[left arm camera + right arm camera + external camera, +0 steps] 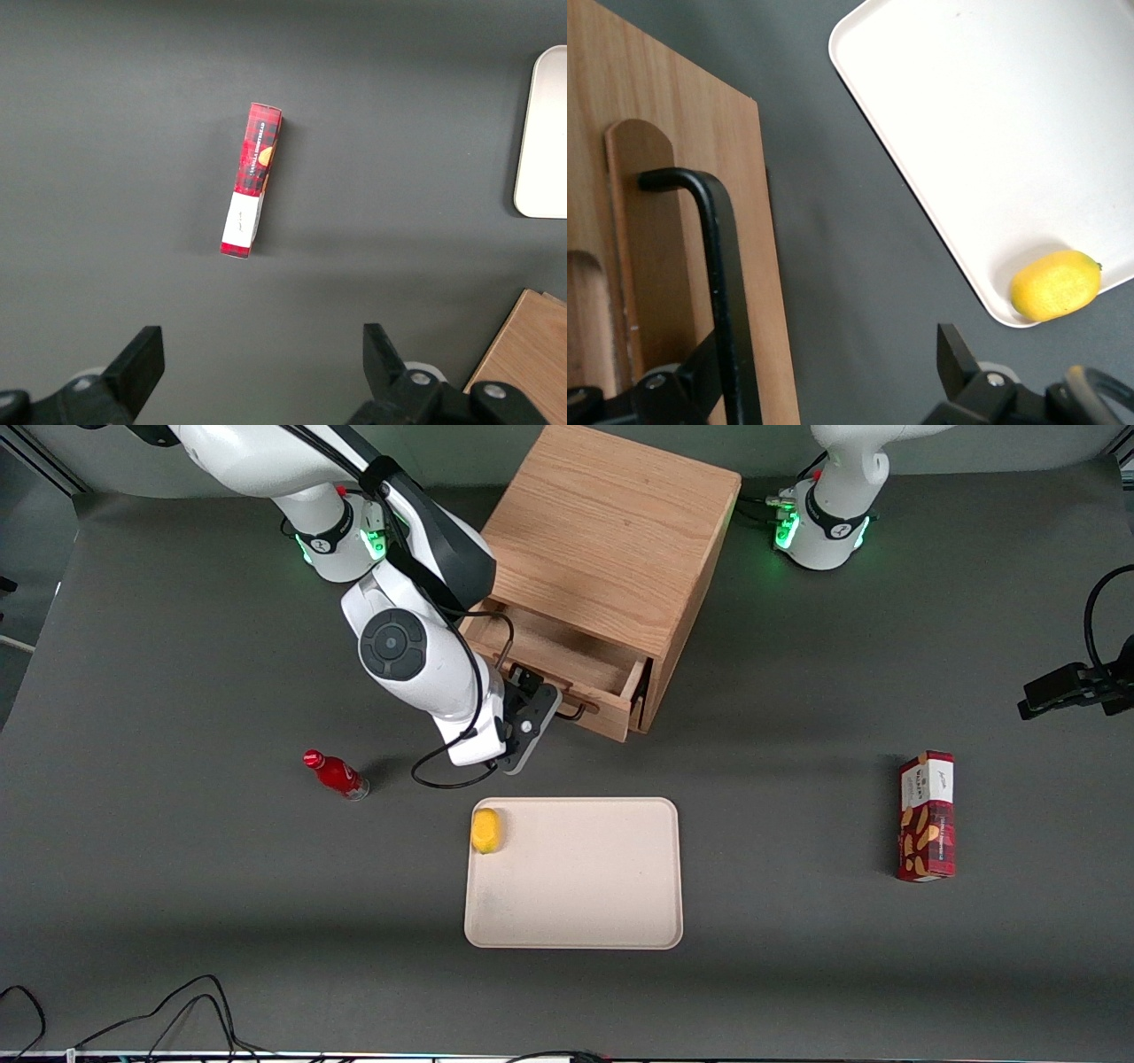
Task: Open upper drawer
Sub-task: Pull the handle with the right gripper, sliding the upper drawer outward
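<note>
The light oak cabinet (611, 531) stands at the back middle of the table. Its upper drawer (567, 651) is pulled partway out, so its shallow wooden tray shows, empty. My right gripper (549, 701) is at the drawer's front, at the thin black bar handle (574, 711). In the right wrist view the drawer front (673, 133) and the handle (722, 266) are close up. The gripper (828, 367) is open, its fingers wide apart. The bar lies just inside one finger (691, 376) and the other finger (957, 354) hangs over bare table. The lower drawer is hidden.
A cream tray (576, 886) lies nearer the front camera than the cabinet, with a lemon (485, 830) in its corner, also in the right wrist view (1056, 285). A red bottle (337, 773) lies beside my arm. A red snack box (927, 815) lies toward the parked arm's end.
</note>
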### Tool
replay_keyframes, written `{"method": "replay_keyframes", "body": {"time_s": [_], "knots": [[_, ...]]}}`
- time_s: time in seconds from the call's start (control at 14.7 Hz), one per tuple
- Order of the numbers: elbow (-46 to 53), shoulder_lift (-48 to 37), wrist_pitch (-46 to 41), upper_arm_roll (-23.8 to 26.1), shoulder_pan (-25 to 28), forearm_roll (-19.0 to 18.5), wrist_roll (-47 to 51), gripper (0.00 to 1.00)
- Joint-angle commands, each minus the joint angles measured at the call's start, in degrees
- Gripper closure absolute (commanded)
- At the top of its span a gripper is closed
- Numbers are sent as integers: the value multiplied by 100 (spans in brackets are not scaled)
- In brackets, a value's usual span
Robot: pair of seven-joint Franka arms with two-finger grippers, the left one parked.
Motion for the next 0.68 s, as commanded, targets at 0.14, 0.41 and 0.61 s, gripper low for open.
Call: {"method": "replay_keyframes", "body": {"time_s": [0.14, 0.41, 0.61], "knots": [[475, 350, -35, 27, -85, -74, -318, 0], [588, 455, -35, 18, -120, -118, -344, 0], [712, 587, -35, 9, -138, -320, -362, 0]]}}
